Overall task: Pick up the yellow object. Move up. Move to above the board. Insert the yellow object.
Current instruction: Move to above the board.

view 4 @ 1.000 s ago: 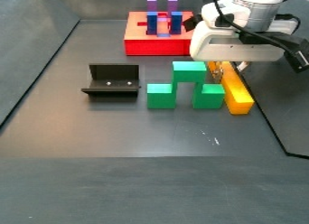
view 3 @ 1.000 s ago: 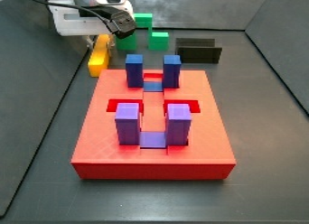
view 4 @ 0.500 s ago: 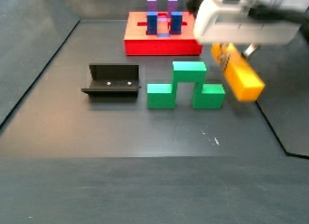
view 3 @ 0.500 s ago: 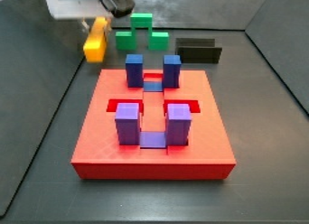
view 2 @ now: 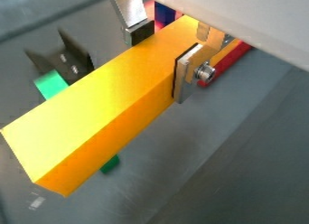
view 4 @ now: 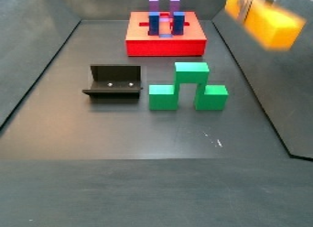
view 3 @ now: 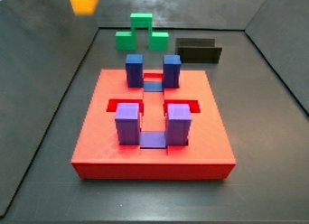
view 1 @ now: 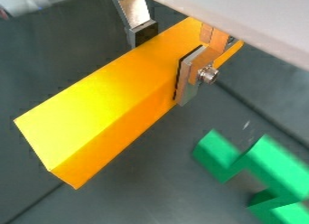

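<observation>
gripping the smooth yellow object (view 1: 115,106), gripper (view 1: 169,54) plates clamped flat against its sides

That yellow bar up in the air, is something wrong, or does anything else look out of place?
Nothing stands out. The yellow bar is clamped between the gripper fingers near its middle, lifted off the floor. The red board, its blue pegs upright, the green blocks and the fixture sit squarely.

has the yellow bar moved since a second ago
Yes. The yellow bar, held in the gripper, has risen off the floor, now well above the green blocks.
</observation>
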Robot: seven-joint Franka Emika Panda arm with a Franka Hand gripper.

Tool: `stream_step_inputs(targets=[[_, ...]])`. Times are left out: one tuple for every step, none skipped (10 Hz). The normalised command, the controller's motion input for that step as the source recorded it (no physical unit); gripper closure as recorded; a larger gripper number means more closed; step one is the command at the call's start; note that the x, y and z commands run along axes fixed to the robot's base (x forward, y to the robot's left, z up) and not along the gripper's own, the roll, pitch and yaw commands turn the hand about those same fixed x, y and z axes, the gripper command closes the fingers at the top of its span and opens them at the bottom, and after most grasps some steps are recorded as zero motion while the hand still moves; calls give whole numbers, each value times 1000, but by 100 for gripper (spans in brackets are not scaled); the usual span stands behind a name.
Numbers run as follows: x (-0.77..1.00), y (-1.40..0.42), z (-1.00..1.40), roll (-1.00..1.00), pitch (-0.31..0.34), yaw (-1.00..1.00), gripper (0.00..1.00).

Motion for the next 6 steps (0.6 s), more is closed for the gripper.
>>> stream_step_inputs(targets=[[19, -4, 1400, -68, 65, -5, 100], [14, -8, 1400, -74, 76, -7, 100], [-1, 0, 865, -70, 58, -7, 100], [28, 2, 409, -71, 36, -5, 100], [39, 6, 246, -63, 44, -6, 100], [870, -1400, 241, -12, 367, -359, 100]])
